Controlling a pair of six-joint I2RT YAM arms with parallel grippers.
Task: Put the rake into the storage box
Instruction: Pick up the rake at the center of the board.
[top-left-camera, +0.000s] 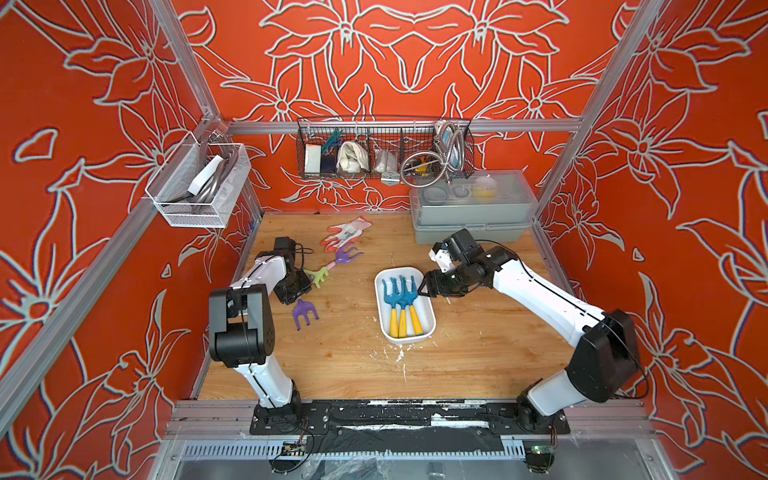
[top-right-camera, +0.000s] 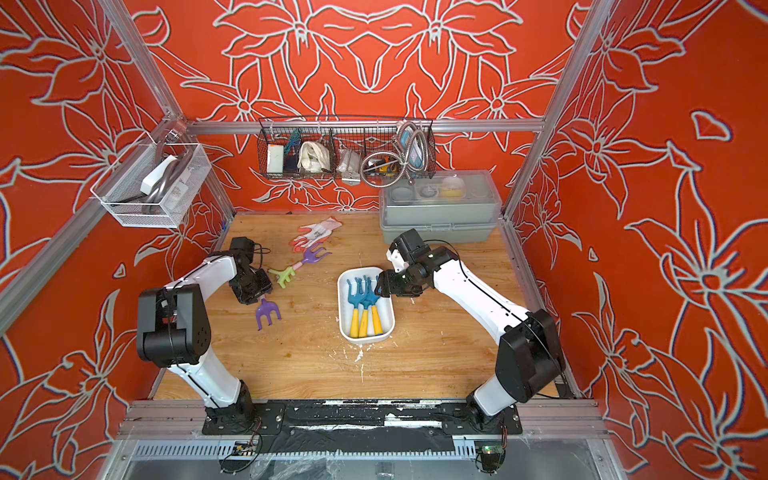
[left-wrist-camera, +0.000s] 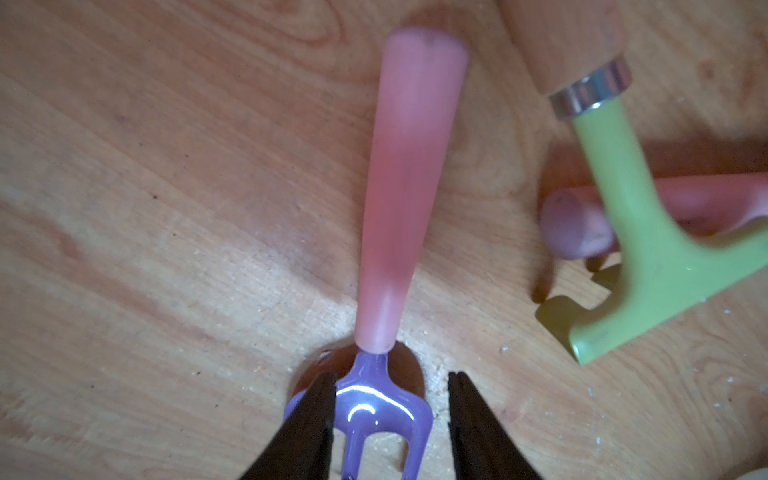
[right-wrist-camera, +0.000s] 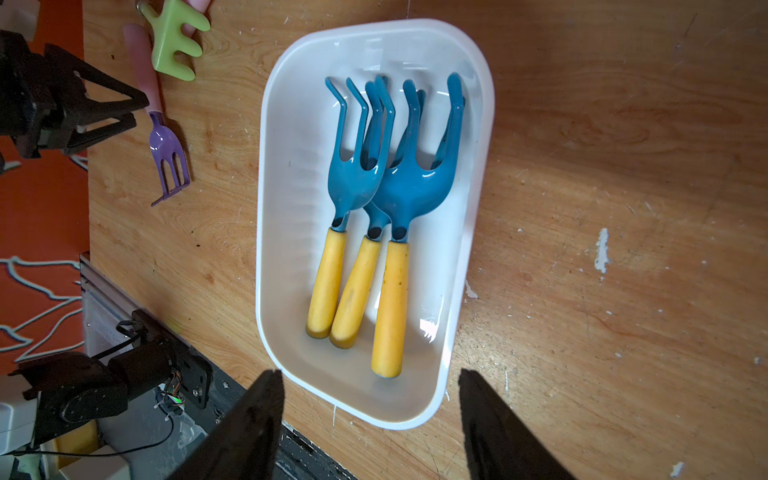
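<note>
Rake, purple head and pink handle (left-wrist-camera: 411, 187), lies flat on the plywood table (top-left-camera: 478, 340), well apart from the storage box (right-wrist-camera: 395, 403). Red floral walls (top-left-camera: 395, 62) all round. Box holds three blue rakes (right-wrist-camera: 390, 187), yellow handles, side by side. Grey lidded box (top-left-camera: 471, 212) at back, cluttered wire basket (top-left-camera: 384, 149) above it. Left gripper (left-wrist-camera: 390, 378) fingers spread either side of the rake's neck; right gripper (right-wrist-camera: 370, 374) spread at the box's edge, holding nothing

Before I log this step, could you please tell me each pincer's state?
Left pincer: open, straddling the purple rake.
Right pincer: open, empty, near the storage box.
</note>
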